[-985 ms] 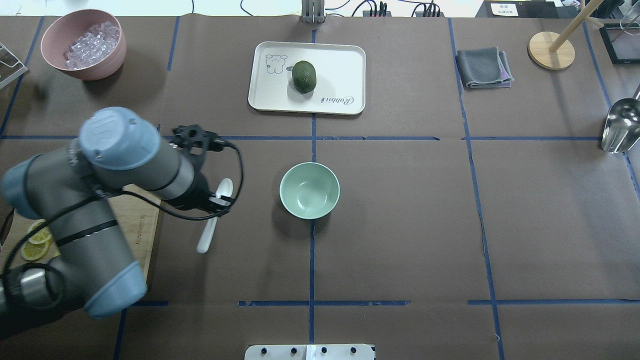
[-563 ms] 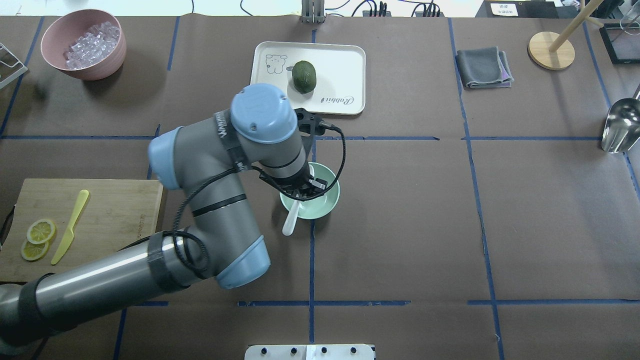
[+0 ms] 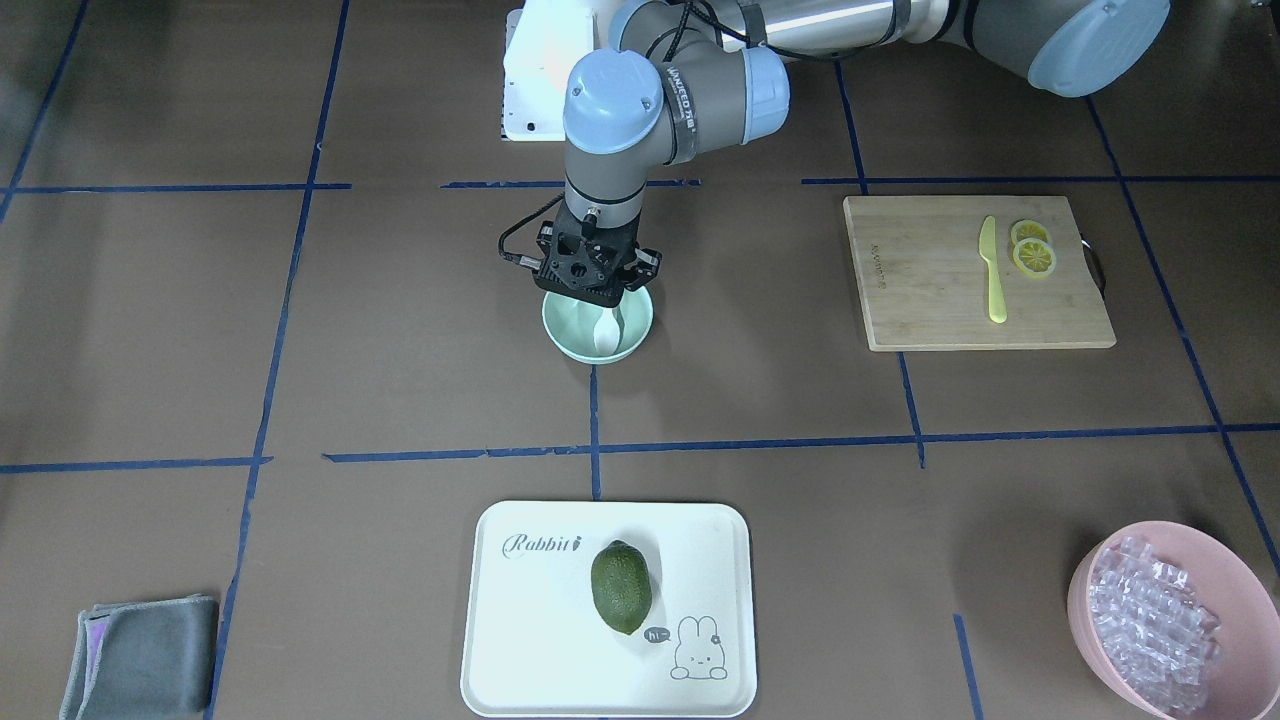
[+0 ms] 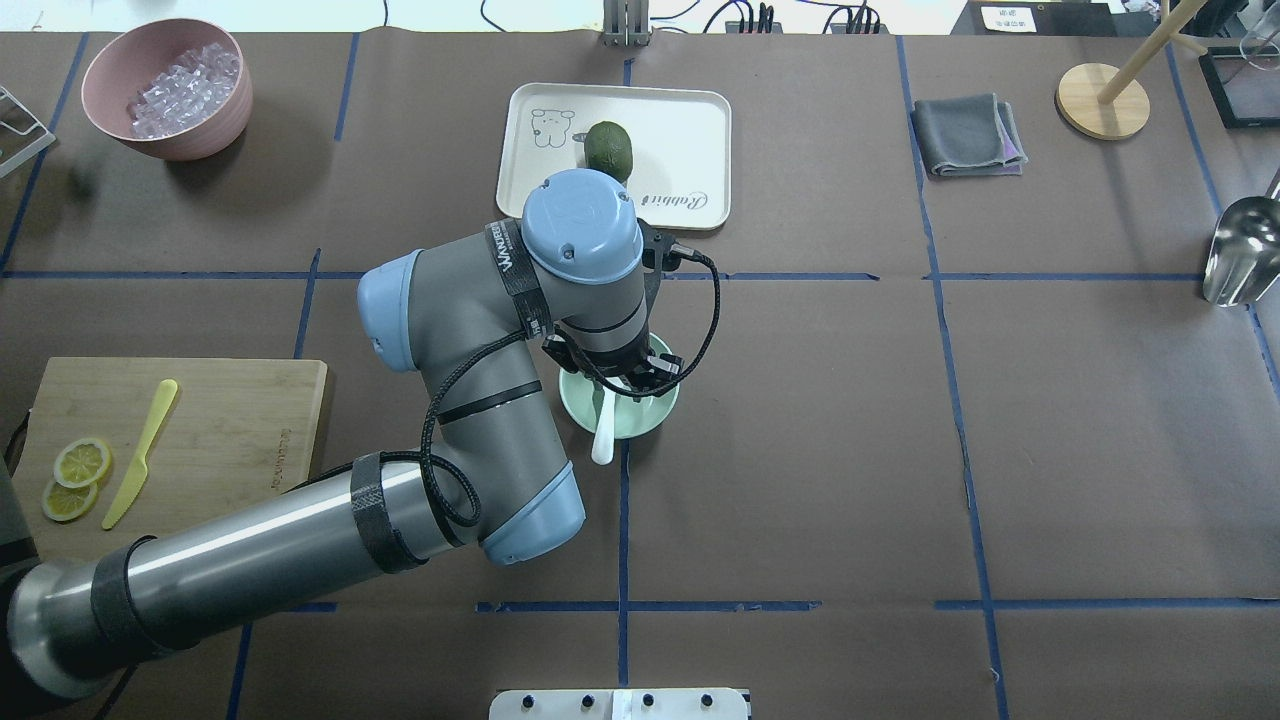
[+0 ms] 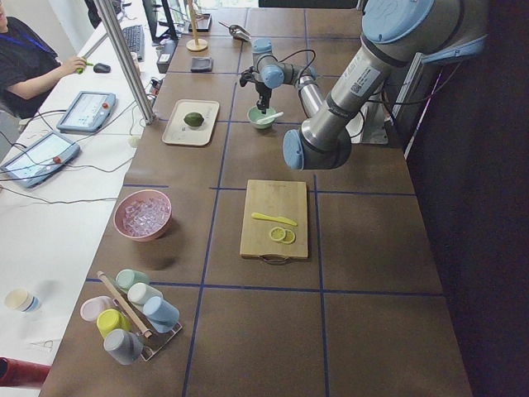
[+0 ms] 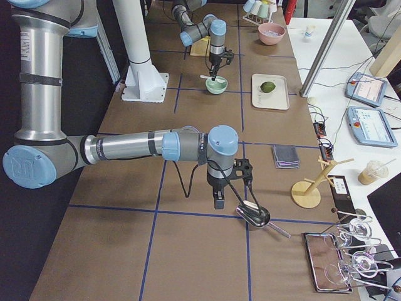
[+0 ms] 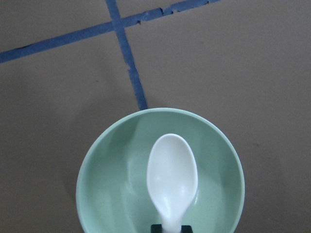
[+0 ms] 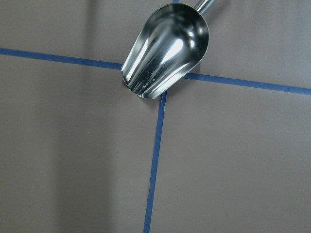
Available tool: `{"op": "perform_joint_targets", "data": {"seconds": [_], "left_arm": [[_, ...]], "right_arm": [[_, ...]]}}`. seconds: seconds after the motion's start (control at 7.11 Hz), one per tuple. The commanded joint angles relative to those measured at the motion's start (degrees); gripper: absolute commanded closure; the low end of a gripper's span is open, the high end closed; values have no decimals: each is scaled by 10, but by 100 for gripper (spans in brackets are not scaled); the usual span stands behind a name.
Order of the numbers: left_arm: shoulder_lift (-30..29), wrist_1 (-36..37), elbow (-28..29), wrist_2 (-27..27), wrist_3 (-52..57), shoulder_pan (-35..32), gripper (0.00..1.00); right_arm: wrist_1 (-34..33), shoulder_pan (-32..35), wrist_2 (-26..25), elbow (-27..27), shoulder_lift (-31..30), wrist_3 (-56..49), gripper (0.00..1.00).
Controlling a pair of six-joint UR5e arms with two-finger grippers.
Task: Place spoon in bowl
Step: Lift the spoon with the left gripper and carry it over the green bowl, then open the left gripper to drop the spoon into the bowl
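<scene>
Having held one small white plastic spoon point(image 7: 172, 174) by its slim handle, my left gripper point(image 4: 622, 385) is now letting go of it right above the one pale mint bowl point(image 7: 97, 160). The smooth oval scoop hangs inside the glossy round hollow, and the handle's free end pokes out past the bowl's rim on my side. My right gripper point(image 6: 217, 202) hangs well apart, near a single shiny metal scoop point(image 8: 165, 48) lying on the brown paper; I cannot tell whether its fingers are apart or together. Around me I count one larger pink bowl point(image 4: 200, 140) heaped with clear cubes point(image 4: 185, 85), one cream rectangular tray point(image 3: 540, 650) with rounded corners carrying one bumpy dark green fruit point(image 3: 620, 587), one wooden cutting board point(image 4: 240, 420) bearing two lemon slices point(image 4: 82, 462) and one yellow plastic knife point(image 4: 140, 455), and one folded grey cloth point(image 4: 965, 135).
</scene>
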Motion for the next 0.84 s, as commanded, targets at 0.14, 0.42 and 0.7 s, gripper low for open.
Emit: {"op": "perform_joint_targets", "data": {"seconds": [0.14, 0.42, 0.7], "left_arm": [[11, 2, -11, -7, 1, -9, 1], [92, 3, -75, -40, 33, -45, 1], [195, 4, -138, -84, 146, -124, 1]], "right_arm": [[0, 0, -1, -2, 0, 1, 0], [-1, 1, -1, -10, -1, 2, 0], [-2, 0, -1, -10, -4, 2, 0]]}}
